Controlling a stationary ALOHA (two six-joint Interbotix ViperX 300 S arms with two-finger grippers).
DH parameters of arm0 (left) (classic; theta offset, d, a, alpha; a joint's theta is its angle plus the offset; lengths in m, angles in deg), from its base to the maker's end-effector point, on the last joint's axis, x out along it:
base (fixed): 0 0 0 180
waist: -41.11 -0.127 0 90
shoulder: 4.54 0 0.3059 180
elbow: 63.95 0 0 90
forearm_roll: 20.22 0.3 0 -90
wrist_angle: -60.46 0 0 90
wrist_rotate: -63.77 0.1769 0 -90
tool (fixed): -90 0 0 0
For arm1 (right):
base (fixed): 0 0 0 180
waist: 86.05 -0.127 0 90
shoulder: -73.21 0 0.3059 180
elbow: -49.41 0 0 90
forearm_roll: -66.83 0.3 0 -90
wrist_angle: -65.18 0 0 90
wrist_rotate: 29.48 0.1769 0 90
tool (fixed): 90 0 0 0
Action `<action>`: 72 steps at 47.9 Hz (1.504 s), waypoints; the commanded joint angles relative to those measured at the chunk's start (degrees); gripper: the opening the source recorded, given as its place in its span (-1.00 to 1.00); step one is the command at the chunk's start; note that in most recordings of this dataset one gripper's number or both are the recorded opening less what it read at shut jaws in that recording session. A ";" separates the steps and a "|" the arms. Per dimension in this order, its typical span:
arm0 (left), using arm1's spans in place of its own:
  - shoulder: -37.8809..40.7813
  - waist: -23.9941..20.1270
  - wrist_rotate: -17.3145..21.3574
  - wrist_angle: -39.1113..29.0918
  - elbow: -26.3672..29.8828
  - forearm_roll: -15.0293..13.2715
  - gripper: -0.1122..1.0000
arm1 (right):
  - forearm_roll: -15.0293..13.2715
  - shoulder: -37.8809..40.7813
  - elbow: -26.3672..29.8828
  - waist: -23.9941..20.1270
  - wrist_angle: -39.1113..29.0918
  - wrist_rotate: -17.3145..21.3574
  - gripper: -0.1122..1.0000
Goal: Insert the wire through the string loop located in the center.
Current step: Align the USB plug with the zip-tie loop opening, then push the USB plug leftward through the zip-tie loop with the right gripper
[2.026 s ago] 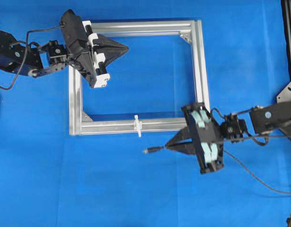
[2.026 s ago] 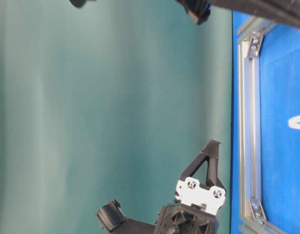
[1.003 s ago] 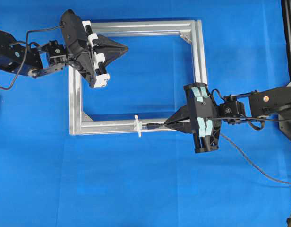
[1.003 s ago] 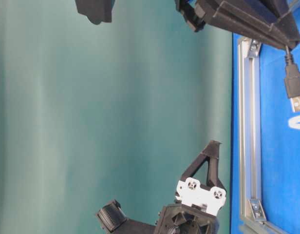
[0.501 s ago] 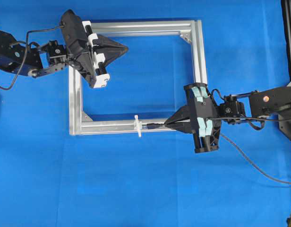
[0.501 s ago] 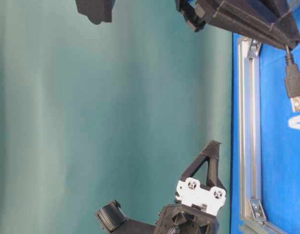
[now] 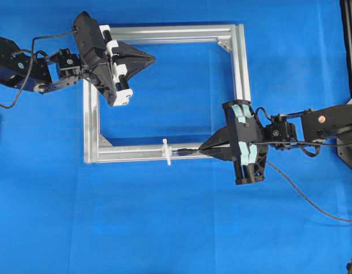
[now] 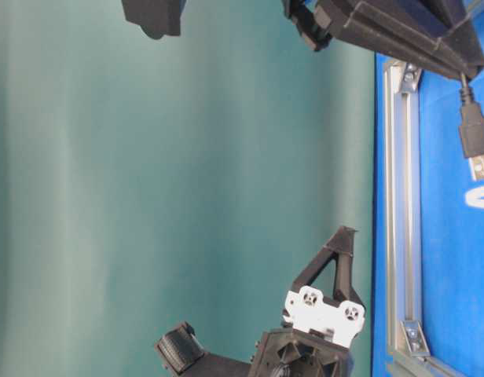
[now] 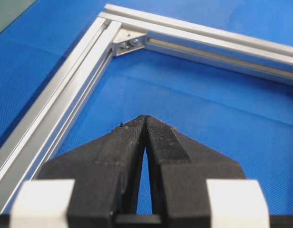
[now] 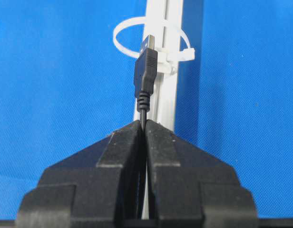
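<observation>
The right gripper (image 10: 143,124), jaws clamped together on the wire (image 10: 144,80), holds the cable's plug just ahead of its tips and pointed at the string loop (image 10: 151,40), in the right wrist view. The plug's metal end sits at the mouth of the white loop, overlapping its near edge; whether it has entered the ring cannot be told. The loop is tied around a bar of the aluminium frame (image 10: 166,90), which runs straight ahead from the jaws and slightly to one side of the plug.

From overhead, the right gripper (image 7: 203,150) lies low over the frame's near rail (image 7: 136,152), the wire (image 7: 184,152) stretched along that rail from the jaw tips to the string loop (image 7: 166,152) at its middle. Behind the jaws, the rest of the cable trails across the blue surface (image 7: 176,228) toward the edge of the view.

The left gripper (image 7: 152,57) hangs over the far corner of the frame, well apart from the loop, jaws together and holding nothing. Its wrist view shows the left gripper (image 9: 145,118) with tips meeting above the blue surface (image 9: 208,99) inside the frame (image 9: 65,95), a corner bracket (image 9: 129,42) ahead of them.

In the table-level view the plug (image 8: 477,141) hangs from the right gripper's tips just short of the loop (image 8: 479,196).
</observation>
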 commanded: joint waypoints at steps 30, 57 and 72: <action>-1.93 0.44 0.09 0.35 0.35 0.18 -0.80 | 0.00 -1.05 0.70 0.00 1.49 0.00 -0.86; -1.93 0.62 0.18 0.35 0.26 0.18 -0.80 | 0.00 4.04 5.45 -0.09 1.49 0.09 -0.86; -2.02 0.62 0.44 0.26 0.09 0.18 -0.80 | 0.00 8.26 10.55 -0.09 1.49 0.09 -0.86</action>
